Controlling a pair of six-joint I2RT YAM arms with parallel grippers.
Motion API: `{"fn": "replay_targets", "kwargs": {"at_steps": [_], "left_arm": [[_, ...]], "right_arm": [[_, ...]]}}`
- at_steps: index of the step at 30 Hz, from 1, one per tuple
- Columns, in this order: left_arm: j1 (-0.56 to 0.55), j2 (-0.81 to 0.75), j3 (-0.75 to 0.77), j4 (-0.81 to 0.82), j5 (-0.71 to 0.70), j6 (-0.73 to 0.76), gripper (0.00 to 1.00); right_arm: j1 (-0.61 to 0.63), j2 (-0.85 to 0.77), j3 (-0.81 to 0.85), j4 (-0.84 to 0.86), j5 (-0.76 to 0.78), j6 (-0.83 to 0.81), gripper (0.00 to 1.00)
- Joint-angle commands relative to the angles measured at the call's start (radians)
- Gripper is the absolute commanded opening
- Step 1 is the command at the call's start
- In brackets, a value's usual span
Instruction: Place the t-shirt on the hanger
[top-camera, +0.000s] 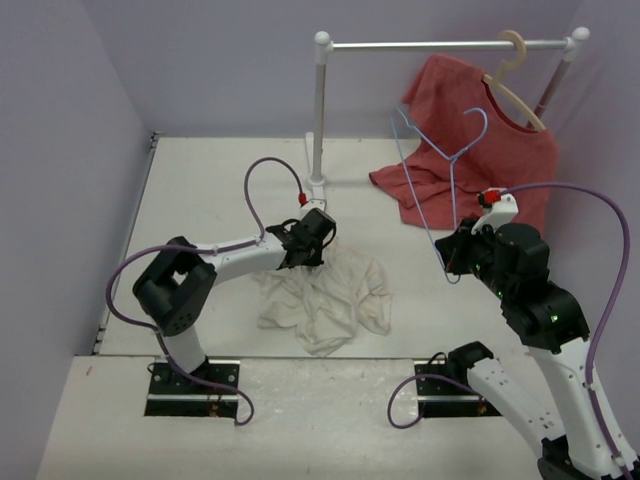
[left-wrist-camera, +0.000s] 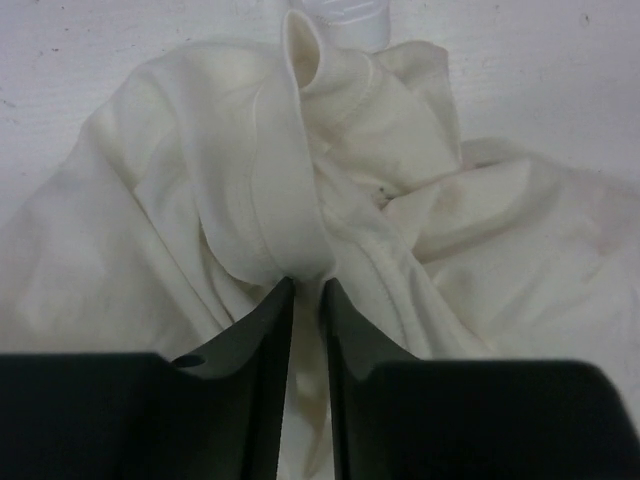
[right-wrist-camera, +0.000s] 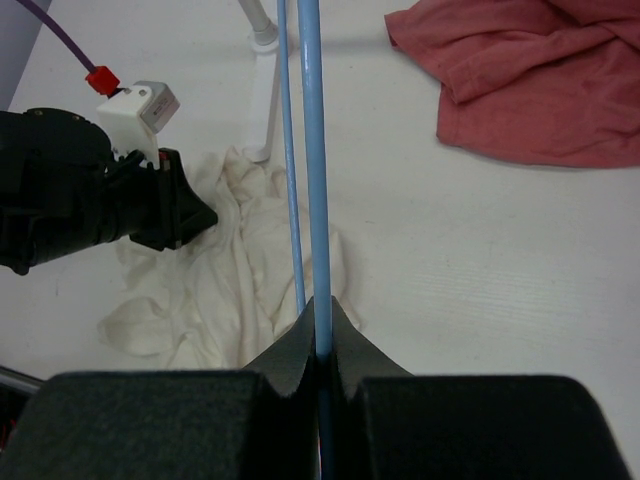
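Left gripper (left-wrist-camera: 307, 282): we see jaws barely apart at a t-shirt (left-wrist-camera: 170, 200) fold; grasp unclear.
Right gripper (right-wrist-camera: 320, 303): we see it clamping the hanger (right-wrist-camera: 313, 150).

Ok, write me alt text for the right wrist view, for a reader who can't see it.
The right gripper is shut on the light-blue wire hanger, whose wires run straight up the frame. Beyond it, the left gripper sits low over the crumpled cream t-shirt on the white table; a red t-shirt lies at upper right.
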Motion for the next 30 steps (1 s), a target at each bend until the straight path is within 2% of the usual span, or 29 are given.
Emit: {"fn": "replay_targets", "kwargs": {"at_steps": [1, 2, 6, 9, 12, 17, 21, 27, 30], "left_arm": [[0.002, -0.011, 0.024, -0.004, -0.05, -0.011, 0.05], [0.001, -0.022, 0.025, -0.015, -0.065, -0.016, 0.0], [-0.004, -0.184, -0.006, -0.073, -0.174, -0.039, 0.0], [-0.003, -0.349, -0.045, -0.136, -0.254, -0.037, 0.0], [-0.003, -0.503, -0.109, -0.166, -0.213, -0.003, 0.0], [0.003, -0.718, -0.23, -0.24, -0.198, -0.03, 0.0], [0.022, -0.778, -0.312, -0.268, -0.172, -0.086, 0.0], [0.02, -0.781, -0.437, -0.141, 0.002, -0.087, 0.0], [-0.001, -0.783, -0.458, -0.132, 0.029, -0.102, 0.0]], "right_arm": [[-0.001, 0.0, 0.001, 0.05, -0.017, -0.014, 0.0], [-0.001, 0.001, 0.001, 0.05, -0.017, -0.014, 0.0], [-0.001, 0.005, 0.002, 0.045, -0.022, -0.017, 0.0], [0.003, 0.011, 0.006, 0.035, -0.11, -0.027, 0.0], [0.024, 0.038, 0.012, 0.023, -0.233, -0.033, 0.0], [0.076, 0.043, -0.025, 0.027, -0.342, -0.022, 0.0], [0.184, 0.035, -0.069, 0.004, -0.405, 0.0, 0.0], [0.3, -0.049, -0.204, -0.023, -0.444, 0.103, 0.0], [0.335, -0.07, -0.242, -0.057, -0.423, 0.13, 0.0]]}}
